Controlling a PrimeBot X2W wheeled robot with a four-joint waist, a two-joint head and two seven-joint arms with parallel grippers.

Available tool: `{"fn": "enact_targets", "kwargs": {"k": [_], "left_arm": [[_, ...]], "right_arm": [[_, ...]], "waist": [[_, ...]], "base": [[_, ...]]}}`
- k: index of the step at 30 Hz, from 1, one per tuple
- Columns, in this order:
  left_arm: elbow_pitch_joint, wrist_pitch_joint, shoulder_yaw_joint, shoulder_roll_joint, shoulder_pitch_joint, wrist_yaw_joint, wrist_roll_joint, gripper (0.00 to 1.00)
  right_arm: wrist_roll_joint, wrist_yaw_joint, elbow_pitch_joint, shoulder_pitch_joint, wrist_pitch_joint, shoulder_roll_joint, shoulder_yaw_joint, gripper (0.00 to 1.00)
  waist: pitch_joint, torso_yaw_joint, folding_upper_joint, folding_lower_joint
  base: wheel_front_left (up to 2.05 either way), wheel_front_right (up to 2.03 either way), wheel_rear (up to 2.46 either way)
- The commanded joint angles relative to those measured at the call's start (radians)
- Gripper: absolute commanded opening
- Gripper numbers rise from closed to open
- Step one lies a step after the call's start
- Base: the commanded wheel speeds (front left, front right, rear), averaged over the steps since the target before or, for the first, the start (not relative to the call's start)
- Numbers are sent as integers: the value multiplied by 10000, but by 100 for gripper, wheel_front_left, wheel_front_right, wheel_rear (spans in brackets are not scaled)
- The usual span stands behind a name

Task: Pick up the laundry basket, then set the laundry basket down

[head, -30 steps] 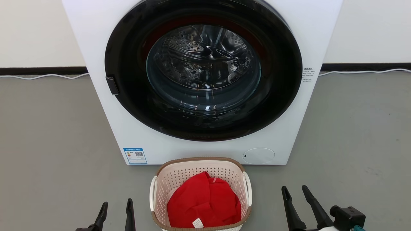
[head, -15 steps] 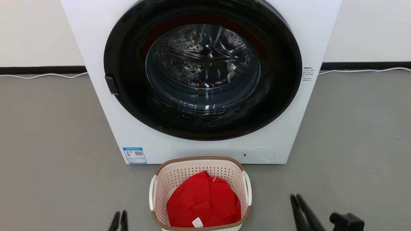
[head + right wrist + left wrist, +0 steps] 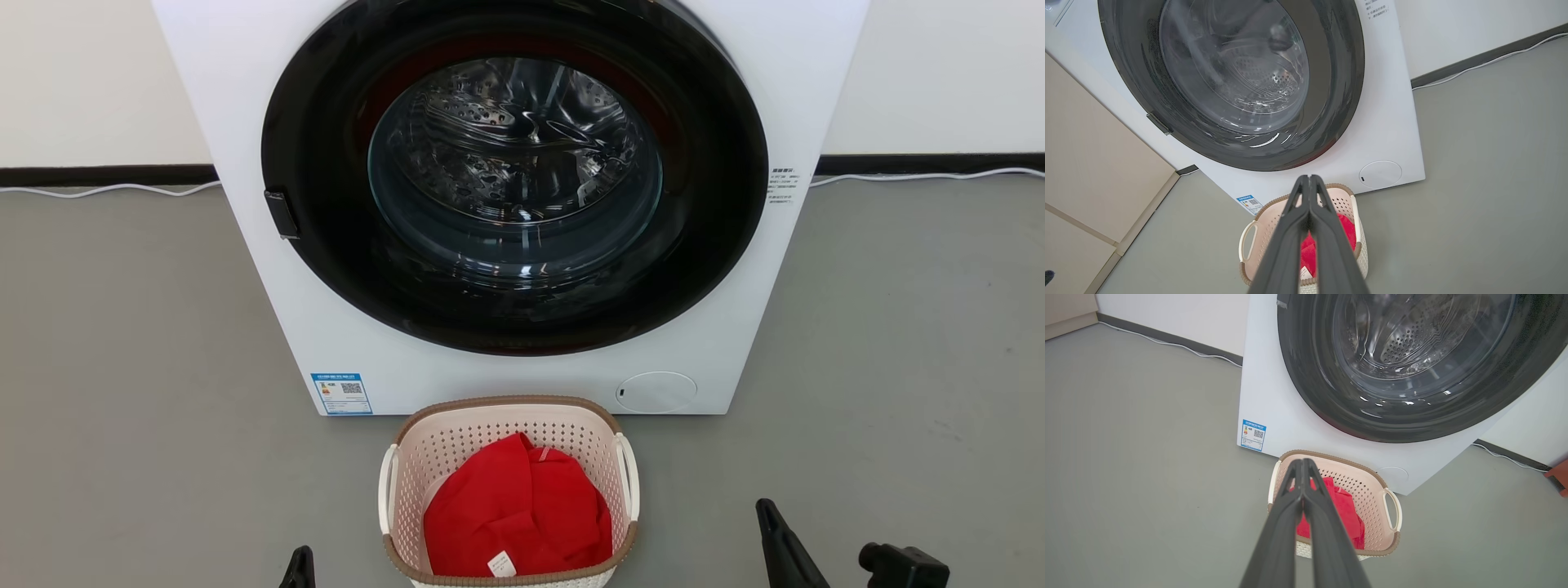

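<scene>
The head view's edges crop the washer (image 3: 490, 384) at top, the laundry basket (image 3: 506, 401) at its near wall, and the left claw (image 3: 301, 560) to a tip. The blue sticker (image 3: 341, 394) has print too small to read.

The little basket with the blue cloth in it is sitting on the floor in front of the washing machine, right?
Not quite. The cloth in the laundry basket is red, not blue, as the head view shows plainly. The rest is right: the laundry basket sits on the floor in front of the washing machine.
</scene>
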Motion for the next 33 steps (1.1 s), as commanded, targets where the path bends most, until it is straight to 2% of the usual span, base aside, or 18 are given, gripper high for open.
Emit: {"fn": "enact_targets", "kwargs": {"k": [1, 33], "left_arm": [[-235, 37, 122, 42, -359, -104, -309, 0], [-207, 945, 500, 78, -1066, -490, -3748, 0]], "right_arm": [[336, 9, -268, -316, 108, -63, -93, 0], [3584, 27, -560, -699, 934, -140, -599, 0]], "waist": [[6, -1, -1, -3], [122, -34, -1, -3]], "base": [[0, 0, 0], [0, 0, 0]]}}
